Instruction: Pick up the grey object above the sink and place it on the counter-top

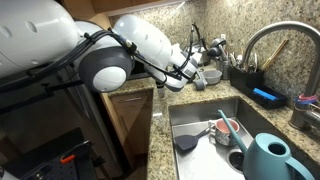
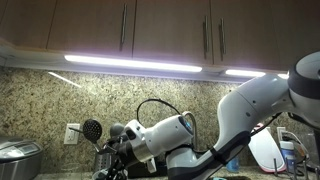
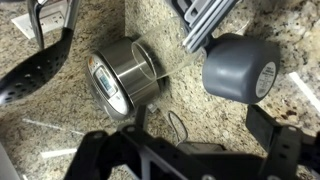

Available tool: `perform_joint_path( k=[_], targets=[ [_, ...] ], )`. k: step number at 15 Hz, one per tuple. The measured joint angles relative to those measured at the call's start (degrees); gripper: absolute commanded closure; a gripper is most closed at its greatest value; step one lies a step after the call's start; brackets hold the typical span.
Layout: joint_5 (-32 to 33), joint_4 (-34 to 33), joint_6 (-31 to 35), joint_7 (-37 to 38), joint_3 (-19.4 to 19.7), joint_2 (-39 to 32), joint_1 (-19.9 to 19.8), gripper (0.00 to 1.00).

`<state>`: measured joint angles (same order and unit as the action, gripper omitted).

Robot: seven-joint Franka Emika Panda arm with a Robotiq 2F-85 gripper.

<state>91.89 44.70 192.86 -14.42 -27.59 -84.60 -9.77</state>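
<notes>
In the wrist view the grey object (image 3: 240, 68), a rounded dark-grey lump, lies on the speckled granite counter-top (image 3: 190, 95). My gripper (image 3: 200, 120) is open with a thin looped cord and a small grey thing between its jaws. The right fingertip (image 3: 266, 128) sits just below the grey object and does not touch it. An exterior view shows the gripper (image 1: 190, 68) over the counter-top behind the sink (image 1: 200, 118), with the grey object (image 1: 212, 76) beside it. The arm hides the object in the exterior view from under the cabinets.
A shiny steel container with a digital display is left of the gripper, and a black slotted utensil (image 3: 35, 70) lies farther left. Flat grey handles show behind the object. The sink holds dishes and a teal watering can (image 1: 270, 155). The faucet (image 1: 262, 40) rises at the right.
</notes>
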Motion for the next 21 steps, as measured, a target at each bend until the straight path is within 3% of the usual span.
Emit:
perform_joint_path(
  k=[2, 3, 9, 15, 21],
  targets=[
    [-3.75, -1.03, 4.99, 0.10, 7.20, 0.62, 3.21, 0.00],
    [-3.52, -1.53, 5.91, -0.02, 8.75, 0.68, 4.21, 0.00],
    [2.45, -1.46, 5.56, -7.95, 2.65, 0.55, 5.62, 0.00],
    [3.31, -1.43, 5.53, -15.73, -3.03, 0.42, 4.58, 0.00],
    [8.05, 1.15, 5.52, -26.51, -14.67, -0.14, -0.39, 0.00]
  ],
)
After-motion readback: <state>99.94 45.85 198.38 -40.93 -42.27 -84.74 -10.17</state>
